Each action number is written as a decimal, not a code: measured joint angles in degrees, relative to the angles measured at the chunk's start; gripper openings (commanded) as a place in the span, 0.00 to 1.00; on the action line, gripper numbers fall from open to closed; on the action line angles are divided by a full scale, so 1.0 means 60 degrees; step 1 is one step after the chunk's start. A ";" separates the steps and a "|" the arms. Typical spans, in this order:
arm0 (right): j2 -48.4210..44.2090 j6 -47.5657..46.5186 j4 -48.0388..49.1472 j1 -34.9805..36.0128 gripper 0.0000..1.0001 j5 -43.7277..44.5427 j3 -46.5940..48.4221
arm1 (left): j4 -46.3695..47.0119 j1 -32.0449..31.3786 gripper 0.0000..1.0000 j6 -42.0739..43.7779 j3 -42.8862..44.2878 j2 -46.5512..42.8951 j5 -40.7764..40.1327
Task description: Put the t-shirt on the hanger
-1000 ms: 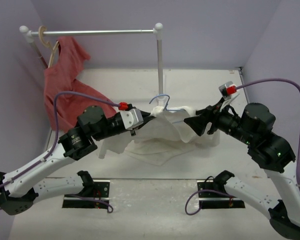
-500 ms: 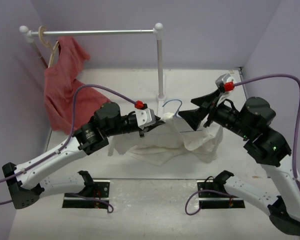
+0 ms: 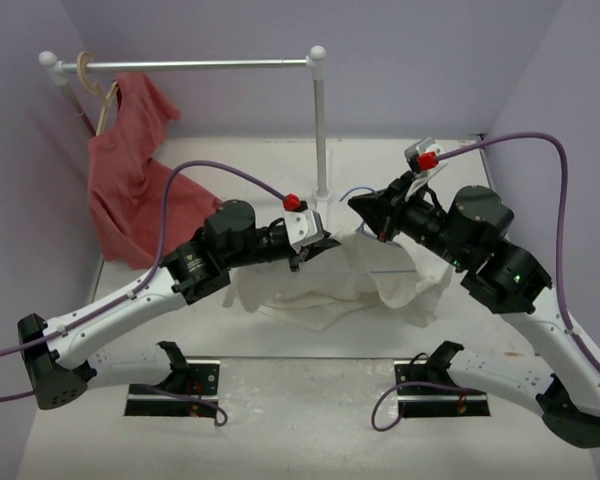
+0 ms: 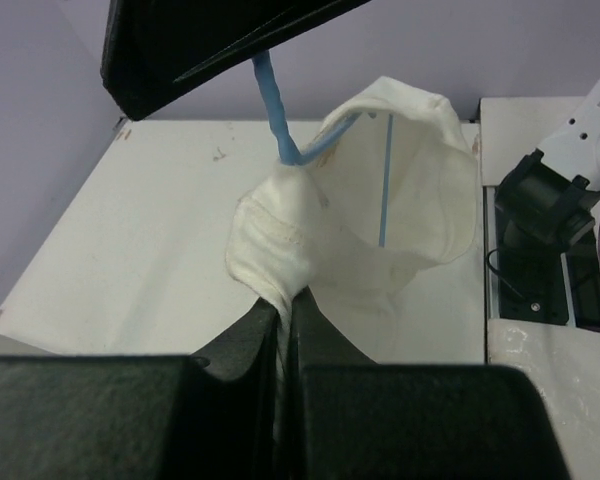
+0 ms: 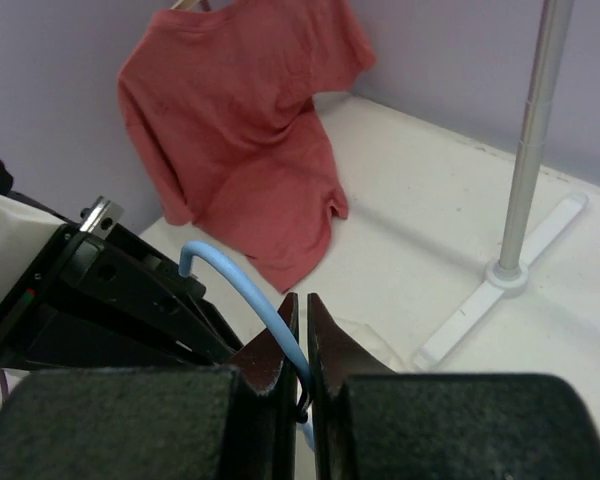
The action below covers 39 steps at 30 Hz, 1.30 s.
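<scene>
The left claw (image 4: 283, 308) is closed tight on the soft, creased white t-shirt (image 4: 280, 245); the right claw (image 5: 302, 300) is clamped on the thin blue wire hanger (image 5: 242, 278), which is threaded into the shirt mid-worktop. The worktop (image 3: 230, 160) is matte white; the walls (image 3: 430, 60) are lilac.

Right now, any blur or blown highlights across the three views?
Top external: sharp, even light, no glare. Left wrist: left gripper dark and soft up close; the t-shirt nearly washed out. Right wrist: right gripper blurred, red shirt crisp.

A white table (image 3: 300, 420) is closed in by purple walls (image 3: 430, 70). A red shirt (image 3: 130, 190) is hung on a silver rack (image 3: 195, 65).
</scene>
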 measured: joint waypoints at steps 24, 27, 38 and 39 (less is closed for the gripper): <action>-0.1109 -0.0064 -0.0398 -0.0071 0.00 0.1300 0.0163 | -0.1051 0.0070 1.00 -0.1066 -0.2004 -0.3199 -0.5584; -0.1280 -0.0145 -0.0826 -0.0071 0.00 0.1066 0.0564 | -0.0973 0.0070 1.00 -0.1049 -0.2089 -0.3353 -0.6087; -0.2026 -0.0525 -0.2048 -0.0074 0.00 -0.0229 0.1745 | -0.0222 0.0070 1.00 -0.0466 -0.2452 -0.4298 -0.4778; -0.2034 -0.0538 -0.2146 -0.0074 0.00 -0.0391 0.1819 | -0.0101 0.0070 1.00 -0.0421 -0.2497 -0.4384 -0.4504</action>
